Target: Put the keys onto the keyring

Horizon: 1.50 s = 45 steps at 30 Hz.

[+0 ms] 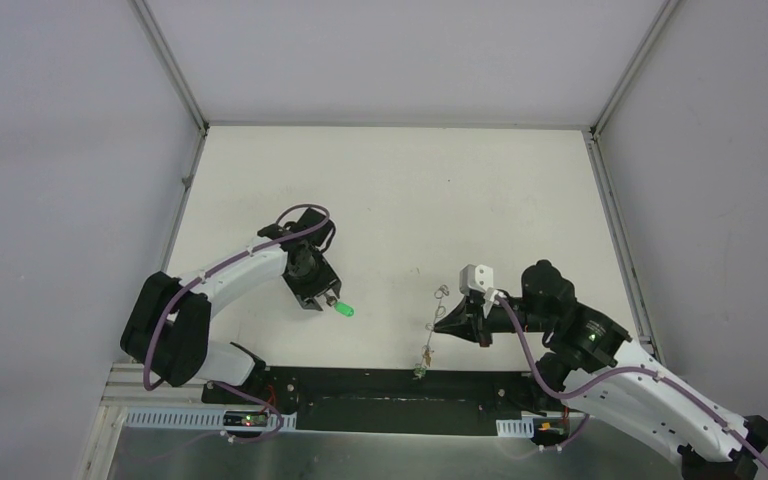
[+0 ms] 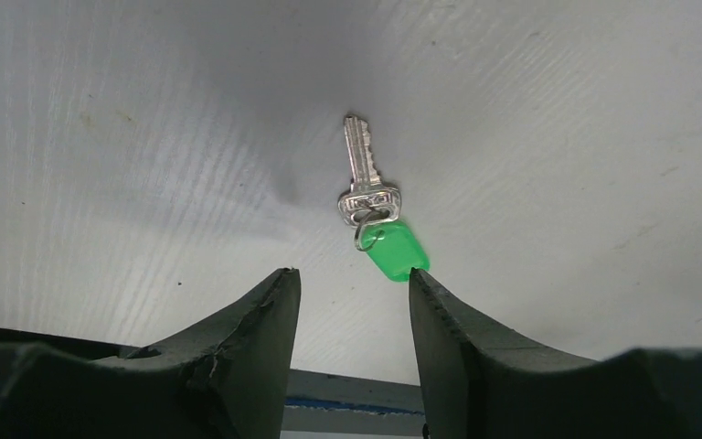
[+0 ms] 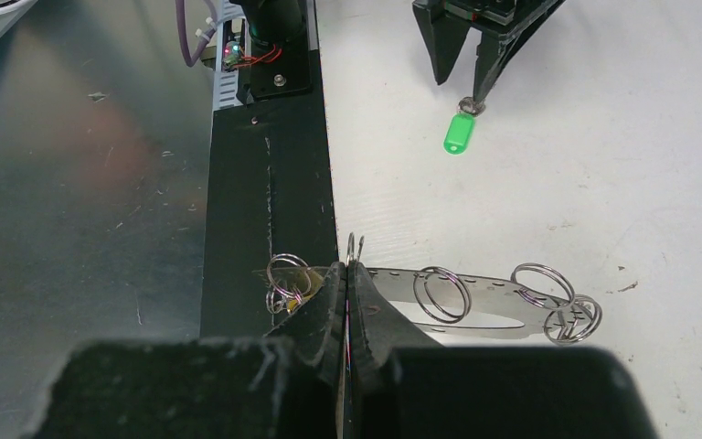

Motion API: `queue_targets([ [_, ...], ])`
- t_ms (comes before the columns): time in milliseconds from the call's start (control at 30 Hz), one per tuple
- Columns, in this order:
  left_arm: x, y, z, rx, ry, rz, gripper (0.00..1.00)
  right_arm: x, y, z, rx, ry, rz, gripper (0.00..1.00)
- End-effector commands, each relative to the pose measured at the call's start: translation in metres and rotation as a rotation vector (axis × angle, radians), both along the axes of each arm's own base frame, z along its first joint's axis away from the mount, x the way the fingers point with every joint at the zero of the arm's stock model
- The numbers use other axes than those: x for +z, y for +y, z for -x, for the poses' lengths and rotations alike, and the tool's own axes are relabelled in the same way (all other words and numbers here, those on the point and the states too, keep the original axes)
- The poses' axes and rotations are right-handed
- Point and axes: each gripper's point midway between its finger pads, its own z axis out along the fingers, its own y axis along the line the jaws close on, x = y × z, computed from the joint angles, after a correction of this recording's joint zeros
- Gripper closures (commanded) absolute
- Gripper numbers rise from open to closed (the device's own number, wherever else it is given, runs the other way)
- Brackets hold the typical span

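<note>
A white table lies under the left gripper and right gripper, grey walls closing it ahead and to both sides, a black strip and a dull metal plate behind them, all softly, evenly lit.

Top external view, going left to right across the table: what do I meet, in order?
left arm → left gripper → green key → keyring → right arm
</note>
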Motion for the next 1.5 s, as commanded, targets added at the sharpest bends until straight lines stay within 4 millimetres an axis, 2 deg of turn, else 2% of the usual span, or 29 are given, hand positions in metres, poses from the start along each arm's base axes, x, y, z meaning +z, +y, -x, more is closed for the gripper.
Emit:
queue_targets([
  [0,-0.005,0.003,0.005,0.072,0.014,0.032,0.52,0.018,0.008,-0.001,0.018,-0.026,-0.066,1.00],
  [233,-0.009,0.000,-0.001,0.107,-0.043,0.110,0.57,0.018,0.009,-0.001,0.022,-0.024,-0.069,1.00],
  [500,-0.009,-0.011,-0.007,0.062,-0.057,0.161,0.68,0.017,0.010,0.000,0.032,-0.014,-0.065,1.00],
  [567,-0.010,-0.014,-0.008,0.047,-0.056,0.175,0.75,0.017,0.011,0.000,0.032,-0.014,-0.064,1.00],
  [667,-0.012,-0.017,-0.008,0.033,-0.050,0.186,0.90,0.017,0.011,0.000,0.033,-0.013,-0.064,1.00],
  [767,-0.013,-0.017,-0.008,0.030,-0.045,0.184,1.00,0.017,0.011,-0.001,0.033,-0.013,-0.062,1.00],
  [933,-0.012,-0.017,-0.008,0.014,-0.055,0.183,1.00,0.016,0.011,-0.001,0.032,-0.012,-0.061,1.00],
  [1100,0.000,-0.013,-0.011,-0.028,-0.117,0.171,1.00,0.016,0.011,-0.001,0.033,-0.013,-0.060,1.00],
  [1300,0.025,-0.008,-0.017,-0.150,-0.232,0.138,1.00,0.016,0.012,-0.001,0.035,-0.013,-0.057,1.00],
  [1467,0.051,-0.006,-0.023,-0.318,-0.345,0.108,1.00,0.017,0.013,-0.001,0.041,-0.013,-0.054,1.00],
])
